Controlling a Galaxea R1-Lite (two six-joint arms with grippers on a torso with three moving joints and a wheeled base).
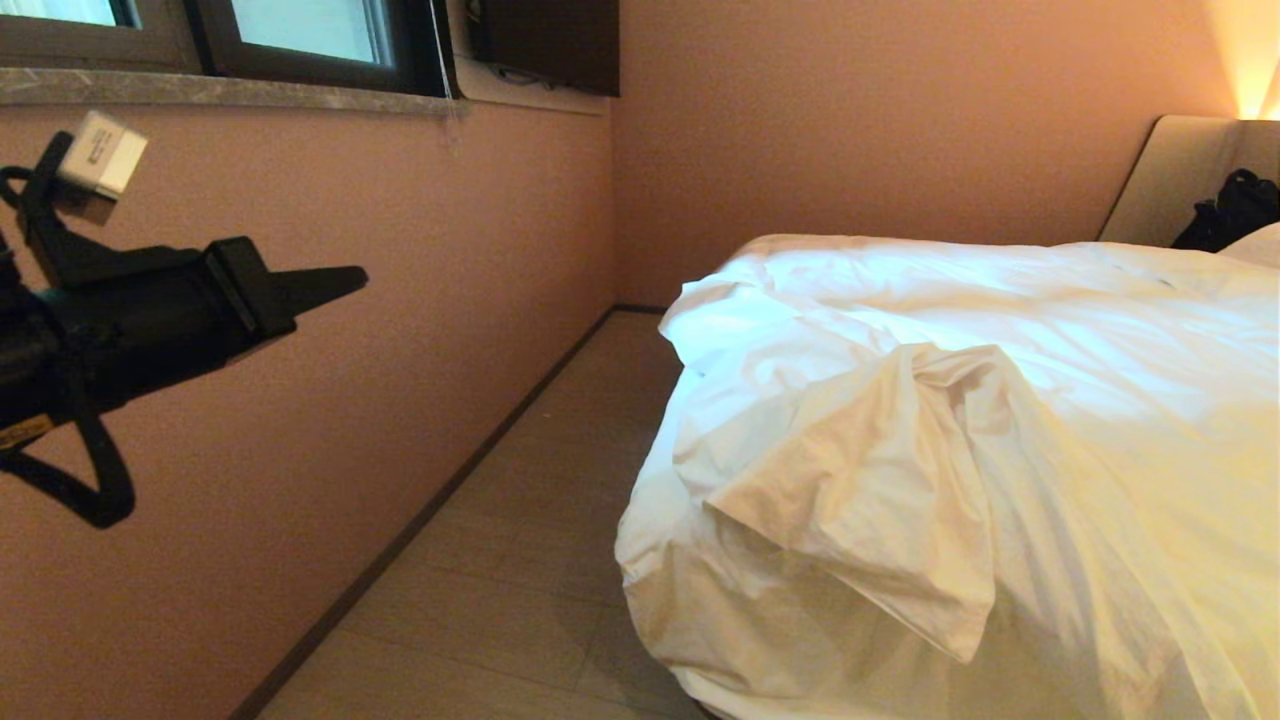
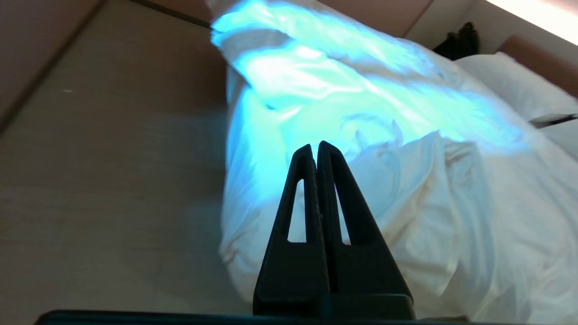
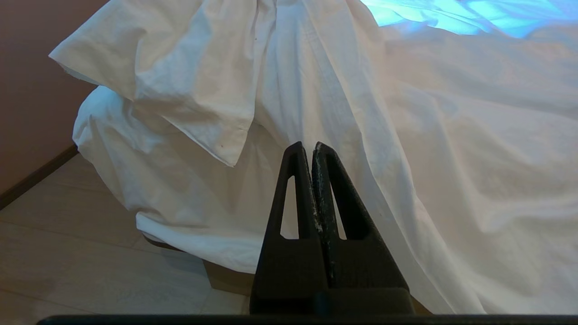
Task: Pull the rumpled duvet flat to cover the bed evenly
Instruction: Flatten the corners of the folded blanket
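Rumpled thick white cotton duvet [image 1: 960, 420] is heaped lengthwise on the bed [image 3: 226, 277], right of frame, running toward the beige headboard [image 1: 1170, 175]. Left gripper [image 1: 350, 280] and right gripper [image 3: 311, 146] are pressed closed, empty. No writing is legible.

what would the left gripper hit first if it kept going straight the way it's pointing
Probably the duvet. In the wrist view the shut left gripper aims at the rumpled heap at the bed's near corner, with only air between. Depth is hard to judge, so it might pass just over the folds.
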